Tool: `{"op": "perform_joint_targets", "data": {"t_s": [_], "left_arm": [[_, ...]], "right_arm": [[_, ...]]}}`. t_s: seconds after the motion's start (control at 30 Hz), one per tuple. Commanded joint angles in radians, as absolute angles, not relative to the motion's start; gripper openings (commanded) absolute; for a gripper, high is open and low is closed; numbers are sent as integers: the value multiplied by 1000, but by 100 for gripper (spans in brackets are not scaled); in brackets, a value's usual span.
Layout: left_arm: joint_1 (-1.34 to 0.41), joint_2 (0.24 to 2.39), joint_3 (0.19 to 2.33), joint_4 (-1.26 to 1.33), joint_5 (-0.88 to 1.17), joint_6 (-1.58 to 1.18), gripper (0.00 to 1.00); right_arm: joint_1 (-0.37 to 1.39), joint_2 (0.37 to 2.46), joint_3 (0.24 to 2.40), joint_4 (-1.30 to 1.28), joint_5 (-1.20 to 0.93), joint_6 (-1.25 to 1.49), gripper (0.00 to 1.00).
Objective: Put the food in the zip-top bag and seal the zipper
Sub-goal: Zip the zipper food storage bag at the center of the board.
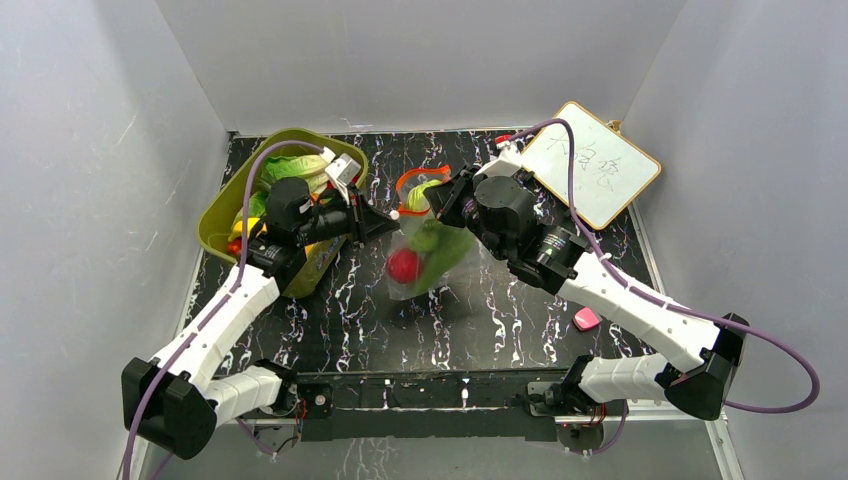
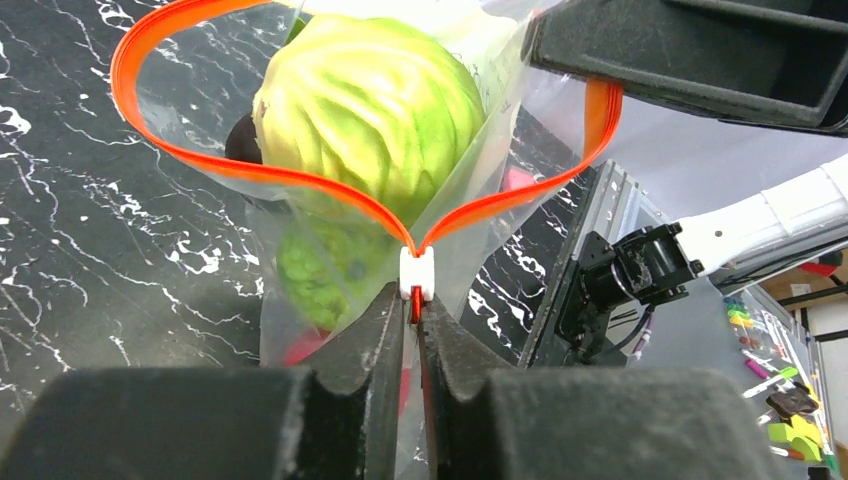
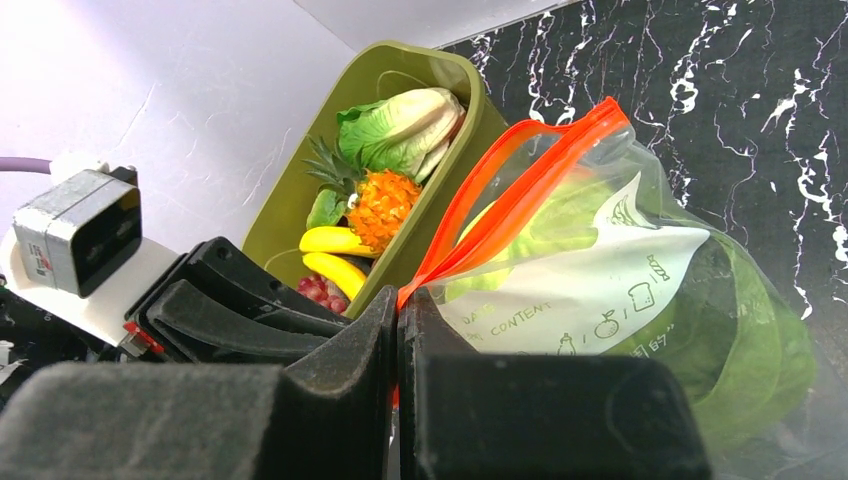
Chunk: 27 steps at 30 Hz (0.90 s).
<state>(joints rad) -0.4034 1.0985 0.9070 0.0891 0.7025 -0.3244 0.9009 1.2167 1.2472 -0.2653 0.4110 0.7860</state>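
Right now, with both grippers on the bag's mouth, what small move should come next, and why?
Probably the left gripper should draw the slider along the zipper toward the right gripper. The left one pinches at that white slider, the right one clamps the far end of the zip-top bag mouth, and the orange strip gapes open around the cabbage inside.

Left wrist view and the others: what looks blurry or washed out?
Left wrist view: the left end effector is soft up close, the cabbage crisp. Right wrist view: the right end effector blurs, the wall washes out, print on the zip-top bag stays readable. Top view: the red fruit looks smeared.
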Motion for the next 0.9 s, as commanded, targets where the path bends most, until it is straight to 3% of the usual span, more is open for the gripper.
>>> {"op": "perform_joint_targets", "data": {"t_s": [0.0,0.07,0.23,0.53,0.87], "left_arm": [[-409,1073,876,191,755,-310,5],[-410,1072,869,196,764,-298,0],[-411,1060,901,137,774,-184,0],[-411,1082,962,52,824,-51,0],[-410,1109,996,18,922,78,0]], "right_arm": [[896,1175,1277,-165,410,808,0],[896,1172,1270,-164,410,812,0],[896,1169,1264,-202,388,781,0],[896,1072,1224,-446,262,694,45],[896,1022,1362,-639,141,267,52]]}}
